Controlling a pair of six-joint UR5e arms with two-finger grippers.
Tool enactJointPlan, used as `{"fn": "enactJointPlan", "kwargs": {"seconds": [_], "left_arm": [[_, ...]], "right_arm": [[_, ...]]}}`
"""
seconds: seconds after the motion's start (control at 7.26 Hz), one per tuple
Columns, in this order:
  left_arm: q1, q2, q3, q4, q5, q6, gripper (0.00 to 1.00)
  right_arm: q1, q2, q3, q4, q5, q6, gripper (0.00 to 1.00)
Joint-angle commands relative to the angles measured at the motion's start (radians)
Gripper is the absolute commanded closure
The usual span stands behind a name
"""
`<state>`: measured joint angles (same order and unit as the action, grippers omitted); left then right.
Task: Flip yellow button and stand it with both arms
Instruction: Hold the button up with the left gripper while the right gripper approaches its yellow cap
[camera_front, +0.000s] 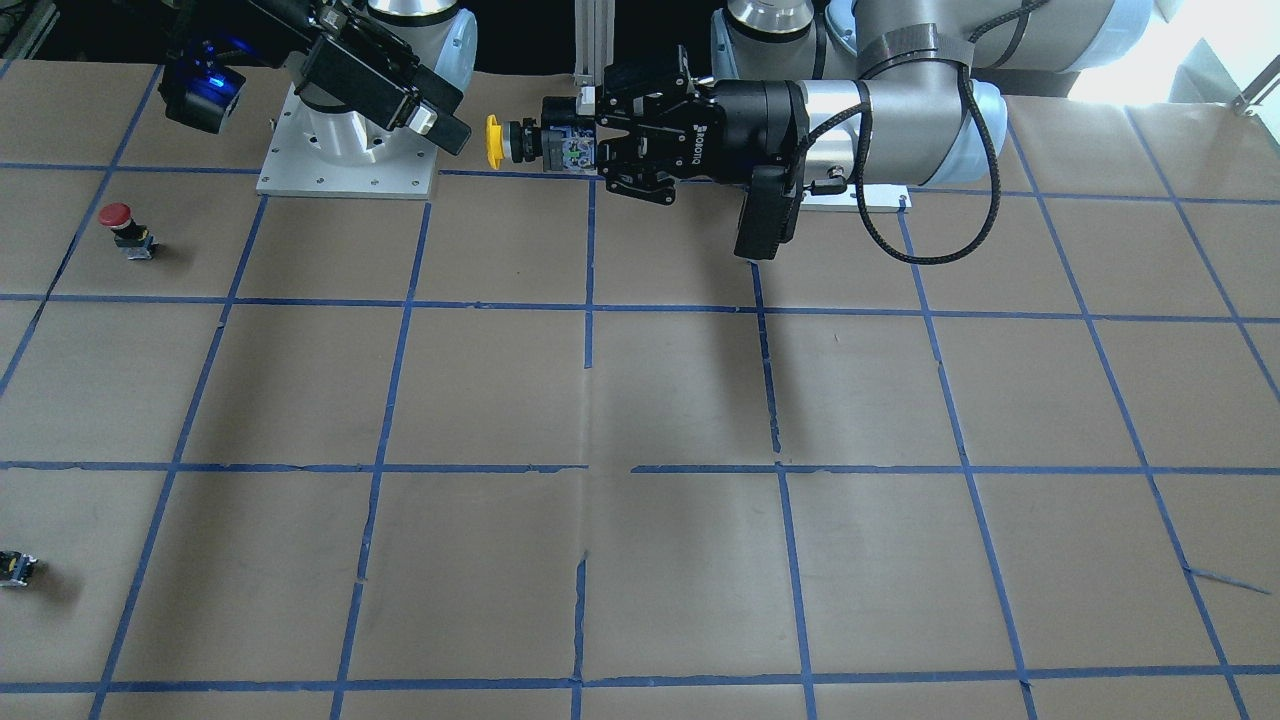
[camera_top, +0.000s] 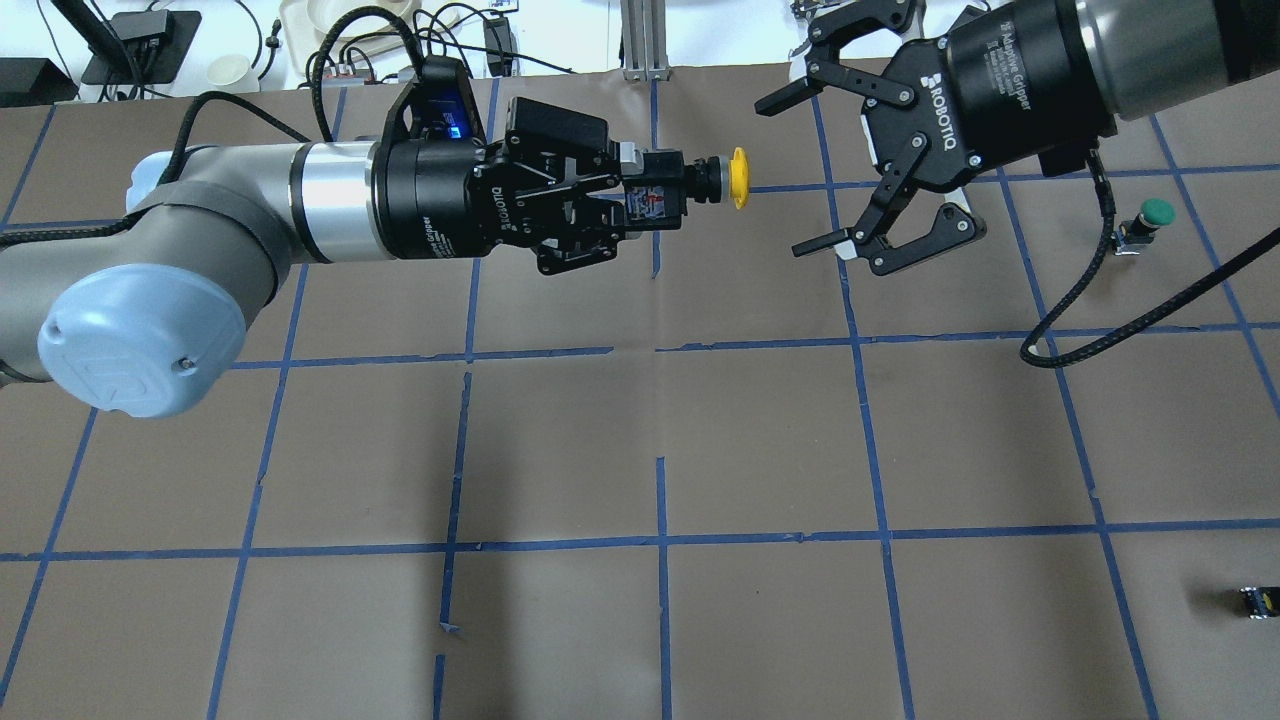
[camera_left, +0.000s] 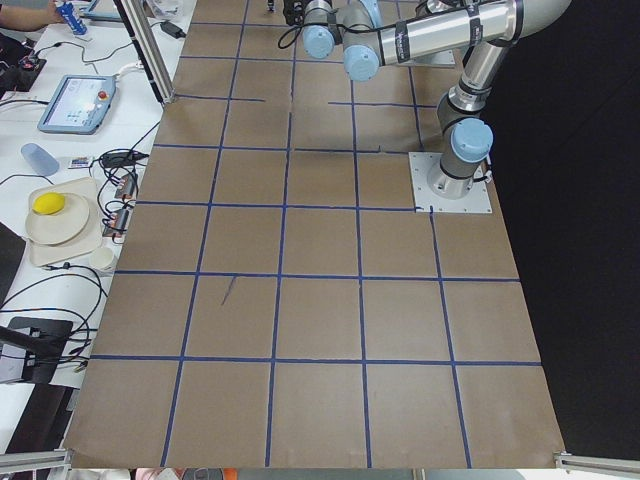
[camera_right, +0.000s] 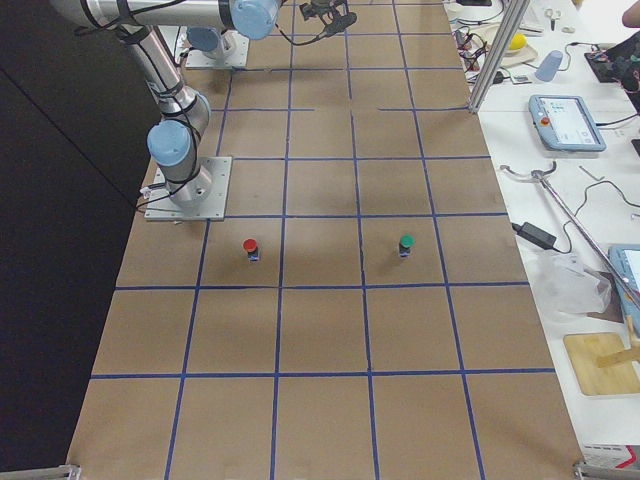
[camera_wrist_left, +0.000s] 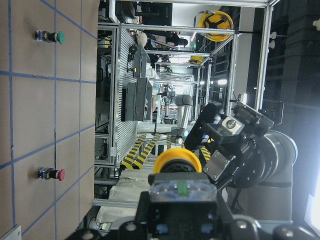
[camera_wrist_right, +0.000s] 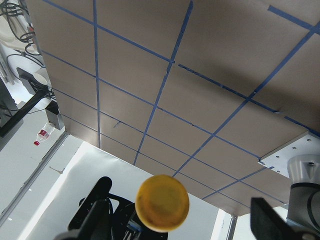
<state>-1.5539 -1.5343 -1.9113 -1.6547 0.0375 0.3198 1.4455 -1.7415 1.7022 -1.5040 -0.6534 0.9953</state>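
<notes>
My left gripper (camera_top: 648, 196) is shut on the grey-black contact block of the yellow button (camera_top: 716, 180) and holds it level in the air above the table, with the yellow cap pointing at my right gripper. My right gripper (camera_top: 800, 175) is open, a short gap from the cap, with its jaws spread wide and touching nothing. In the front-facing view the button (camera_front: 505, 141) sits between the left gripper (camera_front: 585, 140) and the right gripper (camera_front: 445, 115). The cap fills the lower middle of the right wrist view (camera_wrist_right: 162, 202). It also shows in the left wrist view (camera_wrist_left: 177, 162).
A red-capped button (camera_front: 125, 228) and a green-capped button (camera_top: 1150, 218) stand upright on the brown paper with its blue tape grid. Only the base of the red-capped button shows at the right edge of the top view. The arm base plates (camera_front: 345, 175) are at the robot's side.
</notes>
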Motion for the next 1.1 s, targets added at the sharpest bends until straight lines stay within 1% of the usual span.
{"fn": "enactJointPlan", "kwargs": {"seconds": [0.0, 0.14, 0.28, 0.55, 0.69, 0.83, 0.96], "left_arm": [[0.000, 0.006, 0.002, 0.001, -0.002, -0.002, 0.98], [0.000, 0.006, 0.003, 0.001, -0.004, -0.004, 0.98], [0.000, 0.005, 0.003, 0.003, -0.004, -0.004, 0.98], [0.000, 0.005, 0.003, 0.003, -0.002, -0.002, 0.98], [0.000, 0.006, 0.003, 0.004, -0.004, -0.002, 0.98], [0.000, 0.006, 0.003, 0.004, -0.004, -0.002, 0.98], [0.000, 0.006, 0.003, 0.003, -0.004, -0.002, 0.98]], "right_arm": [[0.024, 0.019, 0.000, -0.040, 0.012, 0.000, 0.02], [0.024, 0.029, 0.000, -0.041, 0.011, -0.006, 0.01], [0.033, 0.037, -0.001, -0.056, 0.012, -0.006, 0.04], [0.065, 0.030, -0.001, -0.055, 0.014, 0.002, 0.05], [0.067, 0.031, -0.001, -0.051, 0.017, 0.008, 0.20], [0.067, 0.031, -0.001, -0.050, 0.017, 0.009, 0.49], [0.067, 0.033, -0.001, -0.051, 0.017, 0.008, 0.50]]}}
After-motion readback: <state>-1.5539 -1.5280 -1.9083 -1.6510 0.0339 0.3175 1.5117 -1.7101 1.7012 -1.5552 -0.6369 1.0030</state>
